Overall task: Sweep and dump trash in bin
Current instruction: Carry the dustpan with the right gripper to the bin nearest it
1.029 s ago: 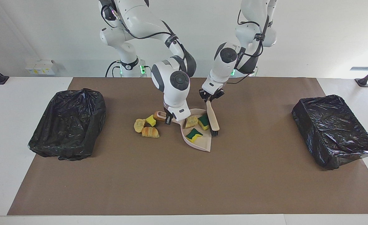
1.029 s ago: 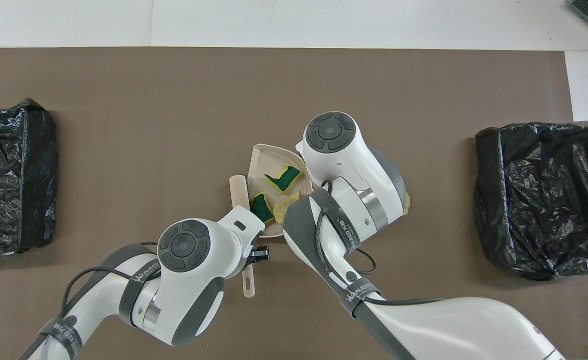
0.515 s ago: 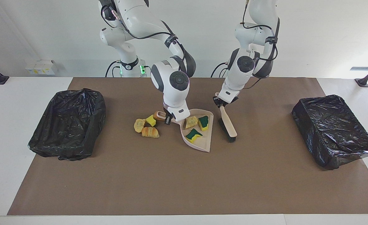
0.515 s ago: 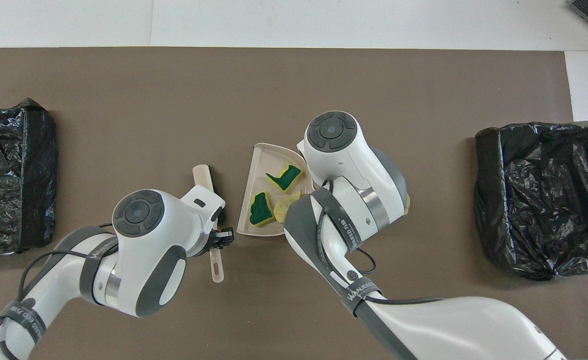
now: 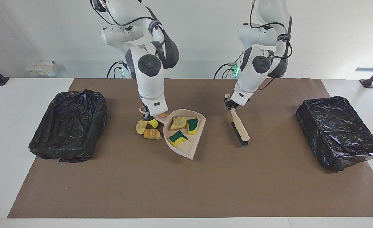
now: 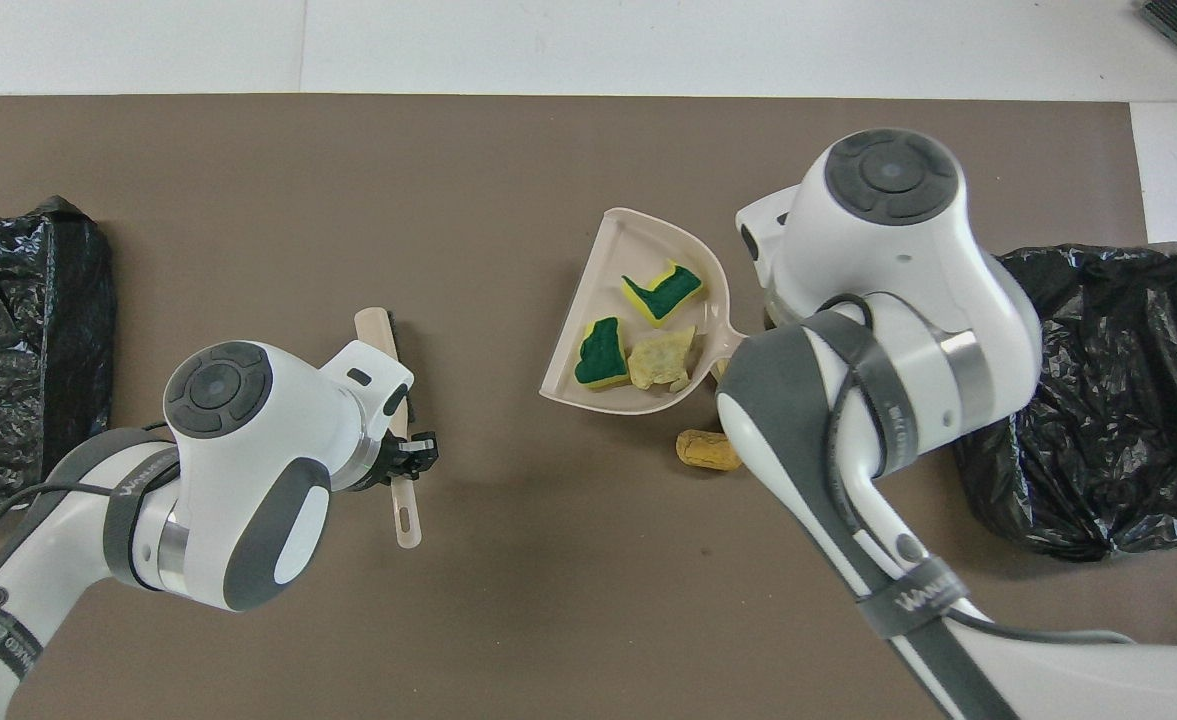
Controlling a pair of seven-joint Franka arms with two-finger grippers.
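Observation:
My right gripper [image 5: 148, 115] is shut on the handle of the beige dustpan [image 5: 191, 148], which looks lifted a little off the brown mat. Three pieces of trash lie in the pan: two green-topped yellow sponge pieces [image 5: 177, 137] [image 5: 192, 125] and a tan lump [image 5: 177, 123]. They also show in the overhead view [image 6: 660, 292] [image 6: 603, 355] [image 6: 660, 360]. Three more scraps [image 5: 141, 126] [image 5: 153, 123] [image 5: 152, 134] lie on the mat beside the pan's handle. One tan lump [image 6: 708, 450] shows by my right arm. My left gripper [image 5: 231, 104] is shut on the brush [image 5: 240, 129], tilted bristles-down, apart from the pan.
A black bag-lined bin [image 5: 69, 123] stands at the right arm's end of the table and shows in the overhead view [image 6: 1098, 400]. A second bin [image 5: 338, 133] stands at the left arm's end [image 6: 18, 340]. The brown mat [image 5: 186, 190] covers the table.
My left gripper has drawn the brush away from the pan toward the left arm's end. My right gripper has risen and carried the pan with three scraps toward the right arm's end.

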